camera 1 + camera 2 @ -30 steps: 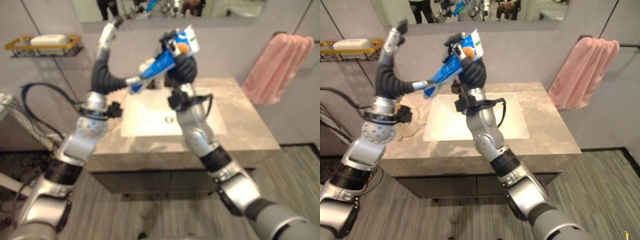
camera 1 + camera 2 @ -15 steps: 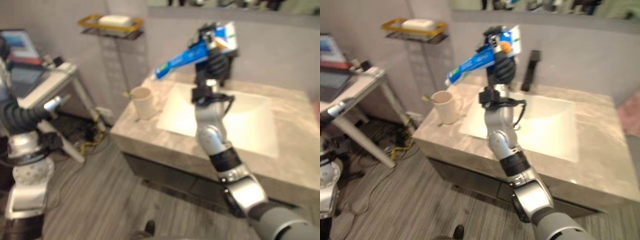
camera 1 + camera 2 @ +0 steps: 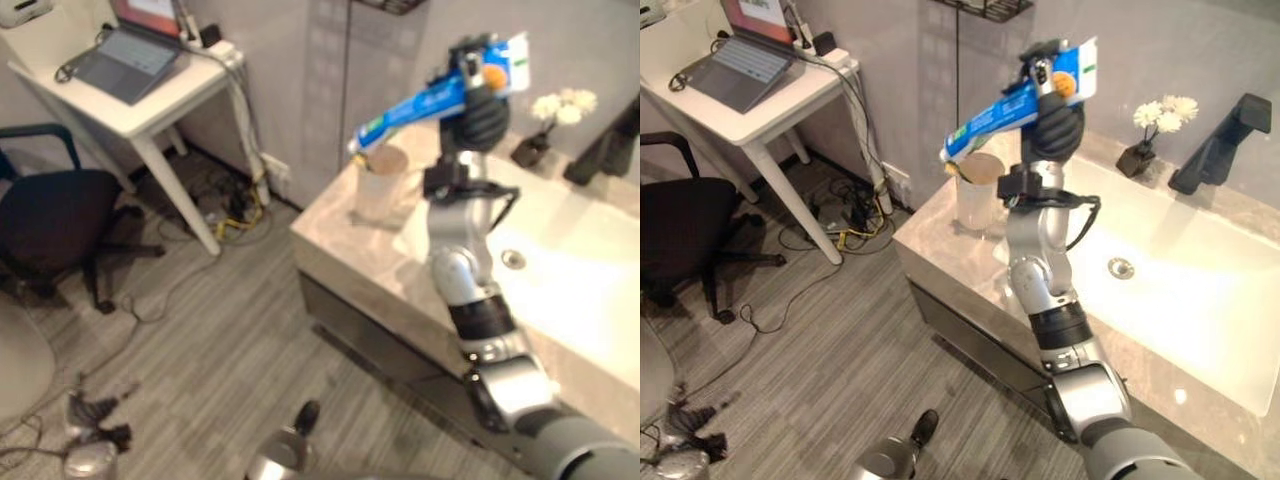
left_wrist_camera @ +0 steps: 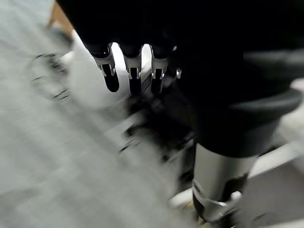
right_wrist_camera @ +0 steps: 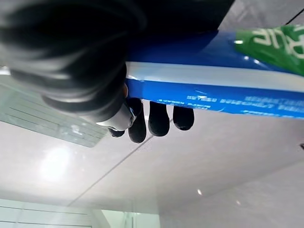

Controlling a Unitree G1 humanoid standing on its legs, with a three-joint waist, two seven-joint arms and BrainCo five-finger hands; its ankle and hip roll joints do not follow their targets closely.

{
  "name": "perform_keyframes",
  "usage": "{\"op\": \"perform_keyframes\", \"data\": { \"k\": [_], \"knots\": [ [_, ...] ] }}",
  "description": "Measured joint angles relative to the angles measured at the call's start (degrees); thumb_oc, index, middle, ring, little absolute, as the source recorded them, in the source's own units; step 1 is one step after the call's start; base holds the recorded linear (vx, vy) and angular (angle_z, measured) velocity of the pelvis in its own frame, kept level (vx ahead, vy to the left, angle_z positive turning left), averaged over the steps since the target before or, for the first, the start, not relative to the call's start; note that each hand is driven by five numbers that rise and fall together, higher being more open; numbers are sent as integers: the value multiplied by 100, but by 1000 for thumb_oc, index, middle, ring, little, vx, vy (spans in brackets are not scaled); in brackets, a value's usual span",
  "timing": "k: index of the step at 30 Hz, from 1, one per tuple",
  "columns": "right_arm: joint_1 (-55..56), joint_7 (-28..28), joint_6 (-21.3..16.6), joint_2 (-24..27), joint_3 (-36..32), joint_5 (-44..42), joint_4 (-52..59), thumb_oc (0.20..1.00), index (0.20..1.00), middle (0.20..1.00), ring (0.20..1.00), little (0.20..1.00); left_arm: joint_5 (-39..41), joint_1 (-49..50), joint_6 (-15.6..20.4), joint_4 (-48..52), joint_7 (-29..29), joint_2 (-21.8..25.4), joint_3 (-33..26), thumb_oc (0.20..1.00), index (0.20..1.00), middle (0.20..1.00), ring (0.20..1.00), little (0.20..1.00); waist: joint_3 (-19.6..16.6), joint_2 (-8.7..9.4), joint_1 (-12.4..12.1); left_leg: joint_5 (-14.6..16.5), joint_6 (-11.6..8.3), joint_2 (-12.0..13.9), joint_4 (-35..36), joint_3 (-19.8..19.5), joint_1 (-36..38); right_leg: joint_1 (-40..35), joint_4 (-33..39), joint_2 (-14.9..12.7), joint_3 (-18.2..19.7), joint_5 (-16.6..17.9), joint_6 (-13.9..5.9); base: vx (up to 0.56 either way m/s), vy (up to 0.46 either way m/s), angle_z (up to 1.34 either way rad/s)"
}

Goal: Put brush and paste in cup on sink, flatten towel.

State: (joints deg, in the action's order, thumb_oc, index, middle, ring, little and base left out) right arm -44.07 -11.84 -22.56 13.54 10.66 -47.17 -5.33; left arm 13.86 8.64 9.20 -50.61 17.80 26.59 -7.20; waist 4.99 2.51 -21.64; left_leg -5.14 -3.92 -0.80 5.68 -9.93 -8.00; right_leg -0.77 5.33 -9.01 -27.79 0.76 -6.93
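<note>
- Right hand (image 3: 1055, 125) clamped round paste (image 3: 1015, 100), tube tilted, cap end above cup (image 3: 978, 190) on counter (image 3: 940, 255).
- Left hand (image 4: 130, 71): fingers straight, holding nothing.

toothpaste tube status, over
Right robot hand shut on toothpaste tube, held high, cap end angled down above the cup on the counter. Left robot hand low over the floor, fingers straight, holding nothing. Path clear.

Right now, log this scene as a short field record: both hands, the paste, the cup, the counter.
right hand: raised, shut on toothpaste tube
toothpaste tube: blue, tilted, cap end low above the cup
cup: upright on the counter, left of the sink basin
left hand: fingers straight, holding nothing
counter: marble
sink basin: white
</note>
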Motion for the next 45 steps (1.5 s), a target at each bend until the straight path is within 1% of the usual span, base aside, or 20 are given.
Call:
{"op": "perform_keyframes", "data": {
  "k": [2, 5, 7, 8, 12, 16, 18, 20, 21, 26, 28, 30, 33, 35, 45],
  "knots": [
    [-35, -2, -1, -2, 42, 2, 0, 200, 200, 200, 200, 200, 45, -77, 27, -311, -80, -125, 167, 1000, 1000, 1000, 1000, 1000, -3, 23, 30, 2, 4, -7, 0, 30, -38, 51, -1, -8, 22, 3, -4, -5, 79, -6],
    [-124, -4, -8, -17, 178, -1, -1, 200, 200, 200, 200, 200, 164, -264, -94, -989, -199, -352, 370, 1000, 1000, 1000, 1000, 1000, -6, 31, 76, -23, 33, 2, -3, 82, -134, 168, -36, -8, 75, 49, -15, -4, 75, -8],
    [-133, -7, -5, 6, 231, -2, -1, 200, 200, 200, 200, 200, 162, -262, -124, -1166, -220, -464, 429, 1000, 1000, 1000, 1000, 1000, -3, 56, 161, -20, 34, 1, -3, 132, -136, 190, -23, -10, 115, 56, -20, 20, 47, -8],
    [-148, -7, -5, 4, 249, -2, -1, 200, 200, 200, 200, 200, 160, -271, -128, -1225, -224, -470, 462, 1000, 1000, 1000, 1000, 1000, -2, 58, 160, -20, 34, 5, -3, 148, -139, 202, -22, -9, 131, 57, -20, 20, 39, -10],
    [-150, -6, -5, 8, 328, -3, -2, 200, 200, 200, 200, 200, 141, -298, -126, -1196, -226, -494, 480, 1000, 1000, 1000, 1000, 1000, 1, 79, 291, -18, 35, 20, -2, 188, -146, 237, -15, 3, 180, 71, -9, 17, 31, -8],
    [-151, -6, -5, 14, 423, -2, -2, 200, 200, 200, 200, 200, 136, -342, -121, -1181, -227, -497, 553, 1000, 1000, 1000, 1000, 1000, 6, 135, 320, -17, 35, 33, -2, 302, -150, 302, -15, 8, 309, 106, -6, 15, 22, -14],
    [-173, -11, -4, 44, 446, 5, -39, 200, 200, 200, 200, 200, 111, -349, -114, -1160, -227, -496, 641, 1000, 1000, 1000, 1000, 1000, 13, 174, 359, -16, 37, 32, -2, 312, -150, 311, -16, 8, 325, 114, -6, 11, 15, -5],
    [-218, -44, 10, 149, 544, 77, -48, 200, 200, 200, 200, 200, 88, -347, -115, -1088, -251, -498, 664, 1000, 1000, 1000, 1000, 1000, 6, 269, 374, -16, 37, 32, -2, 330, -185, 363, -13, 10, 359, 126, 1, 10, 23, -7],
    [-258, -47, 27, 180, 560, 208, -68, 200, 200, 200, 200, 200, 88, -348, -113, -1062, -287, -498, 665, 1000, 1000, 1000, 1000, 1000, 12, 290, 374, -17, 37, 33, -2, 340, -194, 381, -13, 10, 371, 135, 5, 6, 20, -7],
    [-464, -49, 68, 254, 787, 236, -267, 200, 200, 200, 200, 200, 88, -344, -112, -1086, -332, -498, 673, 1000, 1000, 1000, 1000, 1000, 25, 346, 387, -15, 39, 36, -2, 456, -202, 435, -11, 5, 460, 166, 9, 8, 15, -9],
    [-537, -52, 125, 280, 884, 246, -318, 200, 200, 200, 200, 200, 88, -346, -106, -1080, -334, -497, 679, 1000, 1000, 1000, 1000, 1000, 28, 374, 394, -15, 39, 39, -2, 458, -235, 479, -11, 14, 490, 178, 20, 8, 13, -8],
    [-543, -46, 175, 299, 980, 455, -318, 200, 200, 200, 200, 200, 89, -345, -106, -1085, -341, -499, 714, 1000, 1000, 1000, 1000, 1000, 49, 418, 405, -15, 39, 48, -2, 459, -259, 501, -9, 20, 487, 180, 23, 0, 0, 0],
    [-576, -43, 236, 307, 1012, 458, -319, 200, 200, 200, 200, 200, 89, -347, -102, -1114, -342, -497, 717, 1000, 1000, 1000, 1000, 1000, 47, 476, 406, -18, 41, 46, -7, 458, -354, 594, -13, 24, 483, 187, 24, -1, 6, 1],
    [-722, -40, 302, 474, 1163, 499, -320, 200, 200, 200, 200, 200, 89, -352, -102, -1136, -344, -494, 832, 1000, 1000, 1000, 1000, 1000, 49, 501, 411, -17, 41, 42, -59, 457, -473, 683, -16, 18, 473, 202, 26, 1, 12, 2],
    [-883, -33, 421, 557, 1284, 869, -478, 200, 200, 200, 200, 200, 90, -351, -90, -1149, -352, -499, 888, 1000, 1000, 1000, 1000, 1000, 112, 621, 416, -14, 39, 46, -75, 467, -493, 702, -3, 26, 489, 212, 37, 1, 6, 0]
  ]
}}
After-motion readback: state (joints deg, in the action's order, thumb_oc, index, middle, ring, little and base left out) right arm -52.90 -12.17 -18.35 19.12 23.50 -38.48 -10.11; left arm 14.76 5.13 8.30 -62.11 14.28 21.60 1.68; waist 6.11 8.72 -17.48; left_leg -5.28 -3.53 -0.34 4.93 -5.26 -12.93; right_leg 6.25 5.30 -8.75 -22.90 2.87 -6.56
